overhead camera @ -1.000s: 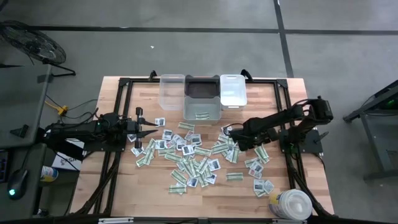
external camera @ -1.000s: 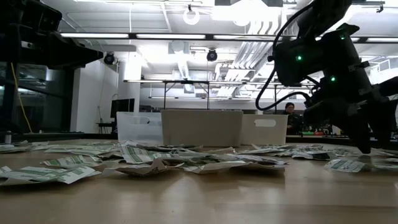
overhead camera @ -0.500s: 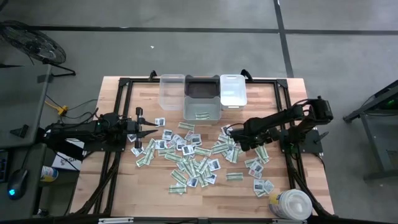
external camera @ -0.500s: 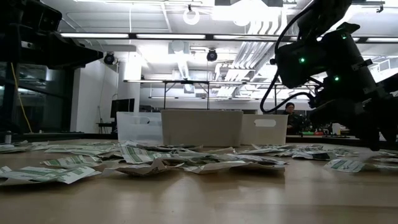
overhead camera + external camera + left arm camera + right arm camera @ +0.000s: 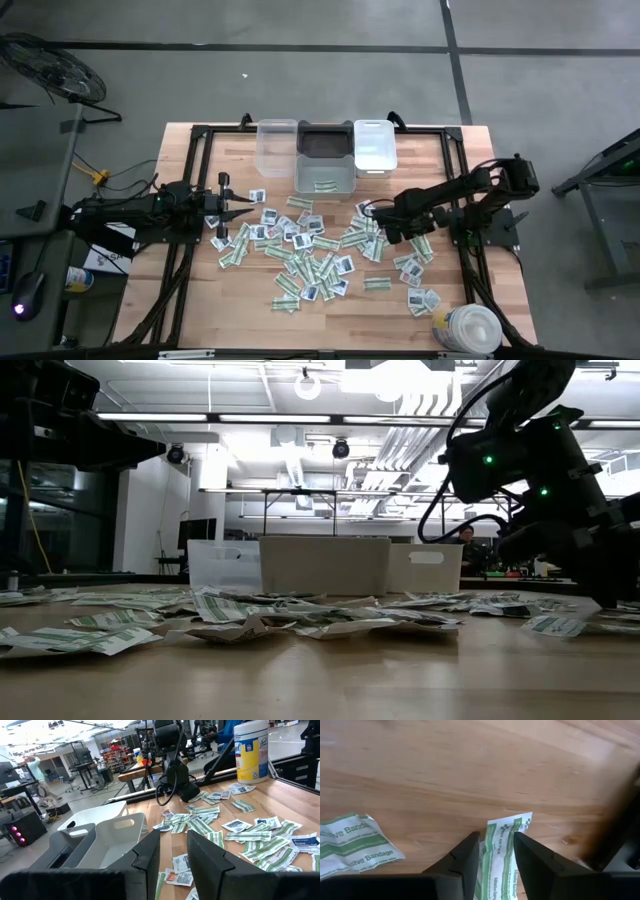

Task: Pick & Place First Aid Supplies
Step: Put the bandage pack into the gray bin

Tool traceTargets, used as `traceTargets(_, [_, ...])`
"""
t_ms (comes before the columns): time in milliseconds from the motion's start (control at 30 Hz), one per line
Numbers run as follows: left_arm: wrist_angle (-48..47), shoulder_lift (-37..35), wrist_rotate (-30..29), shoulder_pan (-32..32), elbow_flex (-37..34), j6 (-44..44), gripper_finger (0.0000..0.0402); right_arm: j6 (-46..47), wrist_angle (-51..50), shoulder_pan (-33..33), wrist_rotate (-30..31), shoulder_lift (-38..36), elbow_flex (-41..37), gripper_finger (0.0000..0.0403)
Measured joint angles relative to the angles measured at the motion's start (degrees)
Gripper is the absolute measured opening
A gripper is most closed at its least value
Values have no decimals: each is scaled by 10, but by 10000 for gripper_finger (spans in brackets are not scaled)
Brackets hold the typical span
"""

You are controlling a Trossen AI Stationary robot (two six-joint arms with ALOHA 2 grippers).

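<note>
Several first aid supplies [image 5: 310,245], green-and-white strips and squarish white packets, lie scattered flat across the middle of the wooden table. My right gripper [image 5: 380,224] points down at the pile's right side. It is open, with its fingers on either side of one green-and-white bandage strip [image 5: 503,845] that lies flat on the wood. My left gripper [image 5: 248,208] waits level at the table's left, open [image 5: 174,855] and holding nothing. My right gripper comes at the bandage strip from above, one finger [image 5: 469,855] along each long side of it, near the strip's end [image 5: 517,820]. The strip lies flat on the table. I cannot tell whether the fingers touch it.
A clear bin [image 5: 277,148], a dark bin [image 5: 325,160] and a white bin [image 5: 375,147] stand in a row at the far edge, with a grey bin holding a few packets in front. A big round white tub [image 5: 470,328] stands at the near right corner. Another bandage [image 5: 355,842] lies beside the strip.
My right gripper's fingers have drawn closer together around the bandage strip, while the arm has hardly shifted. The strip and the other packets lie where they were.
</note>
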Motion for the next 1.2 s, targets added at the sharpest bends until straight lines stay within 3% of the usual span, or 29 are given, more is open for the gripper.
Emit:
traceTargets(433, [0,0,0,0,0,0,96,-5,7,0,9,1,-1,6])
traceTargets(833, [0,0,0,0,0,0,96,-14,-21,0,32,-17,16,1])
traceTargets(1200, [0,0,0,0,0,0,96,-70,-96,0,56,-56,85,0])
